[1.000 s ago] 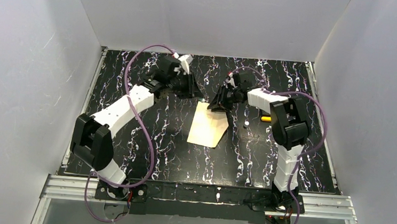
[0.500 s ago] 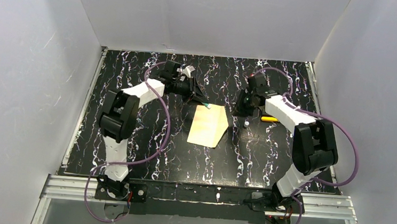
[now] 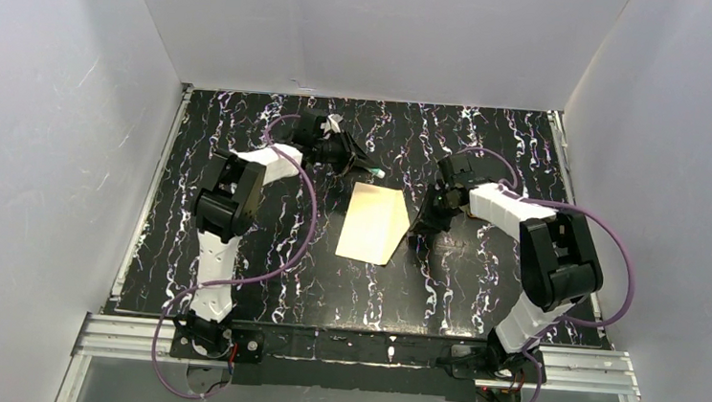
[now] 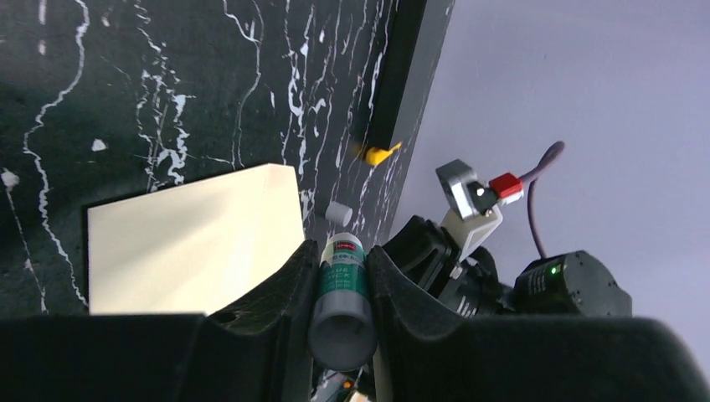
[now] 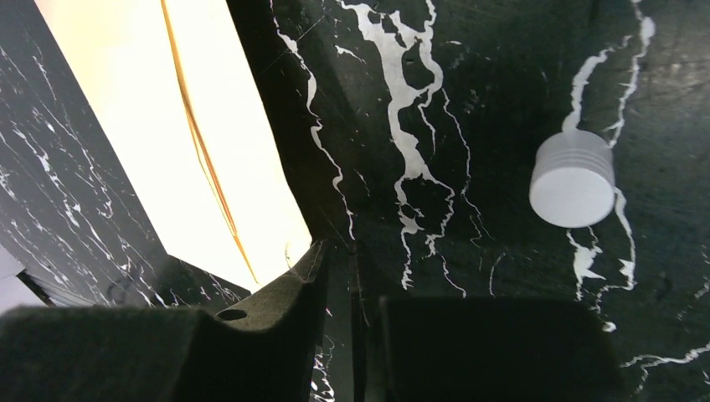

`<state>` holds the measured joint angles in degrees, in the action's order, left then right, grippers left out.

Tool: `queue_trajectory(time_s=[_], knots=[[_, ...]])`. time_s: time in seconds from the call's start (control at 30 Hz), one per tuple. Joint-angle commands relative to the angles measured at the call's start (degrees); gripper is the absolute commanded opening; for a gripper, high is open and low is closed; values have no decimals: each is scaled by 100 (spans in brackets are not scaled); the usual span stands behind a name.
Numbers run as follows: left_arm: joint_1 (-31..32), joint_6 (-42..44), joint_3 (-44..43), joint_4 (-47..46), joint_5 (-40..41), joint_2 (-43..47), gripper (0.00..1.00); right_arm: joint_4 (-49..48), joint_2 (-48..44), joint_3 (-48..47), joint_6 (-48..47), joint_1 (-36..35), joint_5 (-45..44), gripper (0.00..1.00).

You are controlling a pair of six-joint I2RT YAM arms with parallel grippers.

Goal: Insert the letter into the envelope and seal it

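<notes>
The cream envelope [image 3: 370,223] lies flat mid-table, its pointed flap spread open to the right along an orange crease line [image 5: 201,142]. The letter does not show as a separate sheet. My left gripper [image 3: 360,161] hovers just behind the envelope's far edge, shut on an uncapped green-and-white glue stick [image 4: 343,276] whose tip points towards the envelope [image 4: 192,243]. My right gripper [image 5: 352,251] sits low at the flap's point, one finger [image 5: 285,293] overlapping the paper's corner. Its jaws stand a little apart with nothing clearly between them.
A white ribbed cap [image 5: 572,188] lies on the black marbled table to the right of the envelope. A small yellow piece [image 4: 378,153] lies farther right near the table's edge. White walls enclose the table on three sides.
The left gripper lowered the glue stick near the envelope's far edge. The right gripper swung out to the right, then came down to the flap's point, its jaws narrowing.
</notes>
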<state>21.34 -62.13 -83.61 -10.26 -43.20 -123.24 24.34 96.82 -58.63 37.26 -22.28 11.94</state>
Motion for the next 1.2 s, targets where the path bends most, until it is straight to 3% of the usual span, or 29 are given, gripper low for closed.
queue_trajectory(time_s=[0.0, 0.3, 0.6, 0.8, 1.17], knots=[[163, -723, 330, -737, 584, 138, 0, -321, 154, 97, 172, -56, 192, 23], [388, -1622, 997, -2343, 1441, -212, 0, -565, 236, 93, 231, -84, 370, 23], [371, -1709, 1419, -3295, 1649, -570, 0, -510, 337, -104, 195, -123, 517, 23], [378, -1852, 1799, -3658, 1737, -681, 0, -645, 350, -132, 173, -168, 661, 23], [379, -1935, 2098, -3836, 1917, -662, 0, -1803, 298, -65, 569, -278, 1335, 26]])
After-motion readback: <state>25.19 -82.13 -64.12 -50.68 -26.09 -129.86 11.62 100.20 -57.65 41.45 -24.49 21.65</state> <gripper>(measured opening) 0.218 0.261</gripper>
